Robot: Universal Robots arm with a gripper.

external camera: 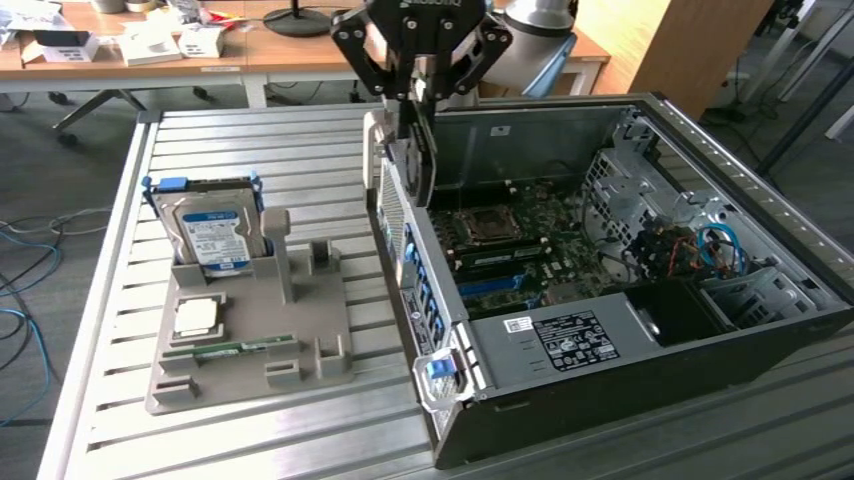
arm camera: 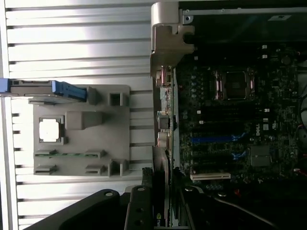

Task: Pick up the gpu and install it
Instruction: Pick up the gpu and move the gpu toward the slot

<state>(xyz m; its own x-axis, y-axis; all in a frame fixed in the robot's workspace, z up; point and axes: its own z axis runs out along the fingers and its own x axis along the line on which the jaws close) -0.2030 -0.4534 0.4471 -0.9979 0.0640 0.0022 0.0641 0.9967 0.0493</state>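
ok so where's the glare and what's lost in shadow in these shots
Wrist view: the slatted table glares white, the square chip is washed out, the motherboard sits dim. Exterior view: light is even, but the graphics card held in the end effector reads as a dark shape.

The gripper (external camera: 419, 98) is matte black, built of flat linked bars with round pivot pins at each joint (pale lettering runs across its upper housing, cut off by the frame edge). Its jaws are slim black bars. At two o'clock from it in the exterior view, the arm (external camera: 537, 28) is rounded silver-grey metal with a pale blue cap.
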